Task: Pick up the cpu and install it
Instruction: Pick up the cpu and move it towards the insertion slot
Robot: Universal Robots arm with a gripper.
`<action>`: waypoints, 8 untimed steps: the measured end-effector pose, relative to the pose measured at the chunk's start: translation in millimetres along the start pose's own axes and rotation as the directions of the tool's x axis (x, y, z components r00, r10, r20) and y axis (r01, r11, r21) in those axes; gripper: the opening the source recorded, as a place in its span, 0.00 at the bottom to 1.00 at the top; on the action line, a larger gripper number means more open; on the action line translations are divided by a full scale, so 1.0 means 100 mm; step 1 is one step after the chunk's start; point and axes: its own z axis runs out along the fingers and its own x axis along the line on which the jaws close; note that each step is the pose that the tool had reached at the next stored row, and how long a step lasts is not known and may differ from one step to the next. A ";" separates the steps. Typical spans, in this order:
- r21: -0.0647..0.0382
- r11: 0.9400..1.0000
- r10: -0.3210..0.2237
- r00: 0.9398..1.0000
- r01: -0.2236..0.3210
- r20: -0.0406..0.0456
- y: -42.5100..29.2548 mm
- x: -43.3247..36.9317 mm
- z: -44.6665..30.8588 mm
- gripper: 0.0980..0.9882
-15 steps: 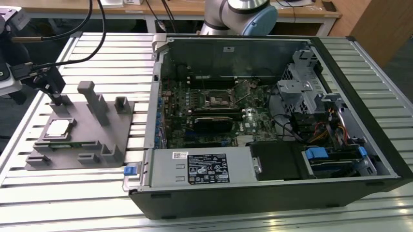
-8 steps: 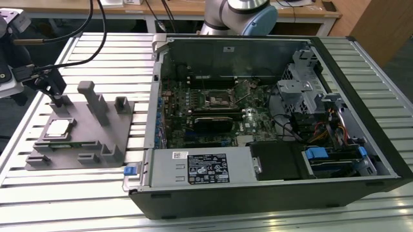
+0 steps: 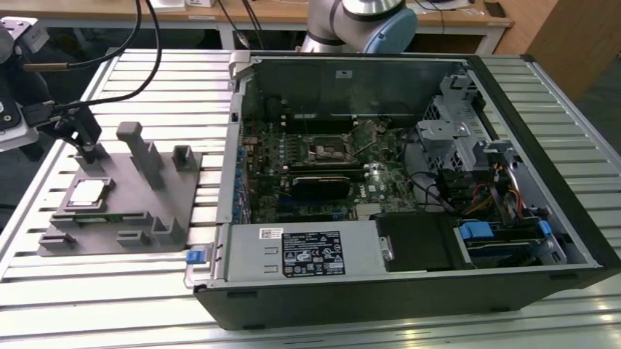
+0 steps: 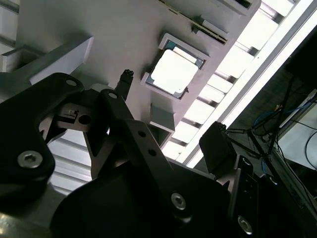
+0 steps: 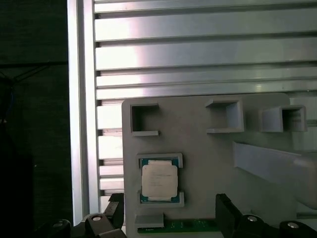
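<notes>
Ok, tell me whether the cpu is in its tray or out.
In: the cpu lies flat, seated in the grey tray; the pincer is open.

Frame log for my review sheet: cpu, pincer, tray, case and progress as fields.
cpu: lying flat in a recess of the grey tray, shiny top up
pincer: open, empty, near the cpu, not touching it
tray: on the slatted table, to the exterior view's left of the case
case: open, motherboard exposed
progress: cpu not yet picked up
</notes>
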 end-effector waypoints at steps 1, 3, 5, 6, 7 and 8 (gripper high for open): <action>0.000 1.000 0.000 1.000 0.000 0.000 0.000 0.000 0.007 0.81; 0.000 1.000 0.000 1.000 0.000 0.000 -0.001 0.000 0.020 0.81; 0.000 1.000 0.000 1.000 0.000 0.000 -0.001 -0.001 0.033 0.81; 0.000 1.000 0.000 1.000 0.000 0.000 -0.002 -0.001 0.039 0.81; 0.000 1.000 0.000 1.000 0.000 0.000 -0.002 -0.001 0.044 0.81; 0.000 1.000 0.000 1.000 0.000 0.000 -0.002 -0.001 0.050 0.81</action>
